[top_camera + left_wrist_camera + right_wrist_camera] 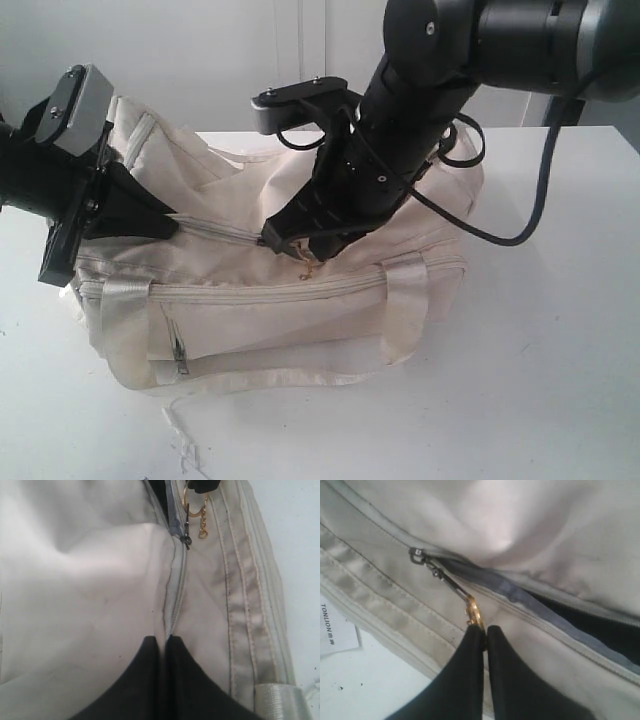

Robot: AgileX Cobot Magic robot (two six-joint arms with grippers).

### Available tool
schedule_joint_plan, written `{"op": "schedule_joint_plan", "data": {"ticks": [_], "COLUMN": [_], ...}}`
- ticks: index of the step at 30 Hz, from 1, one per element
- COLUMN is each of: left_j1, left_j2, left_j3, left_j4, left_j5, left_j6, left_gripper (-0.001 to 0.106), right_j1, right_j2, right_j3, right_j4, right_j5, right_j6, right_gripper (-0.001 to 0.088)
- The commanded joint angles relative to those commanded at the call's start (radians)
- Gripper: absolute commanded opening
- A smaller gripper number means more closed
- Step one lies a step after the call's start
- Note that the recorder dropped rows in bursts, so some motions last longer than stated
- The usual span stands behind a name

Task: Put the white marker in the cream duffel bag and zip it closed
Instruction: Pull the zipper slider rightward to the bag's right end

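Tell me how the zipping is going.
Left jaws shut on the cream duffel bag beside its zip, right jaws on the gold zip pull. Zip partly closed, white marker unseen. Nothing blocking.

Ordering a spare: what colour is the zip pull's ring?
The ring is gold; clearest in the right wrist view.

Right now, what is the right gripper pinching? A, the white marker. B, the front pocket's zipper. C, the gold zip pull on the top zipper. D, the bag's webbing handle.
C: in the right wrist view the right gripper has its jaws closed on the gold zip pull, which is linked to the slider on the top zipper of the cream duffel bag.
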Motion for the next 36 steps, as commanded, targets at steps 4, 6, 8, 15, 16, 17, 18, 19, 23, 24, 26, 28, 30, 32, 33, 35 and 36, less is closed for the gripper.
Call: {"op": "schedule_joint_plan", "data": {"ticks": [4,6,8,15,16,17,18,19,23,24,26,28,30,32,33,35,36], "left_j1": [0.0,0.0,0.0,0.0,0.0,0.0,0.0,0.0,0.0,0.0,0.0,0.0,0.0,0.0,0.0,0.0,0.0], "left_j2": [0.0,0.0,0.0,0.0,0.0,0.0,0.0,0.0,0.0,0.0,0.0,0.0,0.0,0.0,0.0,0.0,0.0], "left_j3": [0.0,0.0,0.0,0.0,0.0,0.0,0.0,0.0,0.0,0.0,0.0,0.0,0.0,0.0,0.0,0.0,0.0], "left_j4": [0.0,0.0,0.0,0.0,0.0,0.0,0.0,0.0,0.0,0.0,0.002,0.005,0.008,0.008,0.008,0.008,0.008], "left_j5": [0.0,0.0,0.0,0.0,0.0,0.0,0.0,0.0,0.0,0.0,0.0,0.0,0.0,0.0,0.0,0.0,0.0], "left_j6": [0.0,0.0,0.0,0.0,0.0,0.0,0.0,0.0,0.0,0.0,0.0,0.0,0.0,0.0,0.0,0.0,0.0], "left_gripper": [0.0,0.0,0.0,0.0,0.0,0.0,0.0,0.0,0.0,0.0,0.0,0.0,0.0,0.0,0.0,0.0,0.0], "right_j1": [-0.032,-0.047,-0.057,-0.098,-0.104,-0.11,-0.119,-0.126,-0.161,-0.168,-0.184,-0.196,-0.206,-0.218,-0.223,-0.236,-0.245], "right_j2": [-0.027,-0.033,-0.038,-0.062,-0.068,-0.072,-0.077,-0.081,-0.1,-0.104,-0.111,-0.111,-0.111,-0.111,-0.111,-0.111,-0.111], "right_j3": [0.0,0.0,0.0,0.0,0.0,0.0,0.0,0.0,0.0,0.0,0.0,0.0,0.0,0.0,0.0,0.0,0.0], "right_j4": [0.0,0.0,0.0,-0.002,-0.002,-0.006,-0.007,-0.007,-0.011,-0.011,-0.011,-0.008,-0.009,-0.011,-0.011,-0.014,-0.016], "right_j5": [0.0,0.0,0.002,0.002,0.002,0.002,0.002,0.002,0.002,0.002,0.002,0.004,0.009,0.009,0.009,0.009,0.009], "right_j6": [0.0,0.0,0.0,0.0,0.0,0.0,0.0,0.0,0.0,0.0,0.0,0.0,0.0,0.0,0.0,0.0,0.0], "right_gripper": [0.0,0.0,0.0,0.0,0.0,0.0,0.0,0.0,0.0,0.0,0.0,0.0,0.0,0.0,0.0,0.0,0.0]}}
